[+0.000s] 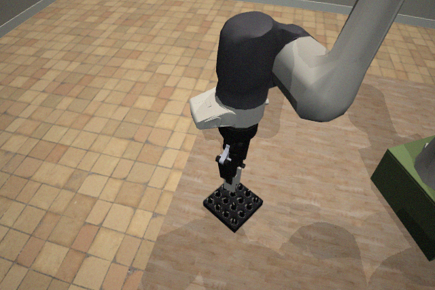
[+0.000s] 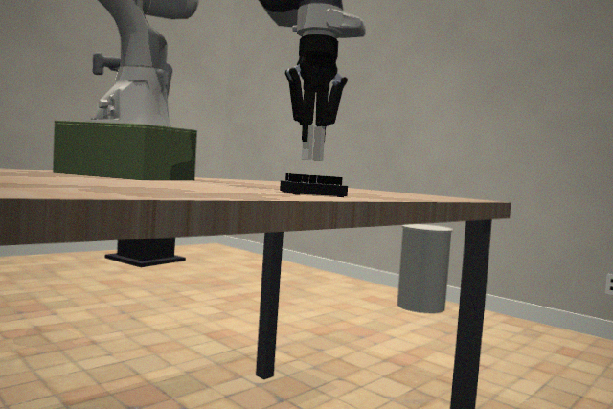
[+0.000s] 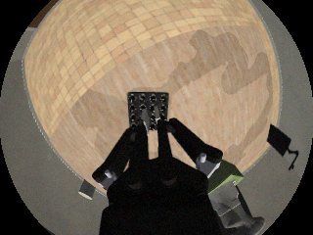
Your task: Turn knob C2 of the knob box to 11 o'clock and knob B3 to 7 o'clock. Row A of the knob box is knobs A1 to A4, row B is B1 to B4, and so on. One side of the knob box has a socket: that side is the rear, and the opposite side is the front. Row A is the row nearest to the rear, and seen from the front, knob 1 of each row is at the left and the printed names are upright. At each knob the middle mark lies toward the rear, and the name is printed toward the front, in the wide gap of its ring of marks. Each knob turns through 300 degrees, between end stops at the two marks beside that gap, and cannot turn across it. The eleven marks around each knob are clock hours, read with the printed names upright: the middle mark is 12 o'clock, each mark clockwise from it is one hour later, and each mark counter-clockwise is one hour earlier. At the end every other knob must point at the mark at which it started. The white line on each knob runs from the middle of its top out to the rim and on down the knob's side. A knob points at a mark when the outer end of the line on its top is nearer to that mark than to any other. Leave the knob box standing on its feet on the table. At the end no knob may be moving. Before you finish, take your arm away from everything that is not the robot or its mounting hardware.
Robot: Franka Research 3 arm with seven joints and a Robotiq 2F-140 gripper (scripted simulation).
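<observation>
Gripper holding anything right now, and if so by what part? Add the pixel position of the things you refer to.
Nothing held: the gripper (image 1: 232, 188) (image 2: 312, 159) (image 3: 151, 113) hovers above the knob box (image 1: 234, 227) (image 2: 313, 189) (image 3: 130, 94), a small gap between its fingertips.
</observation>
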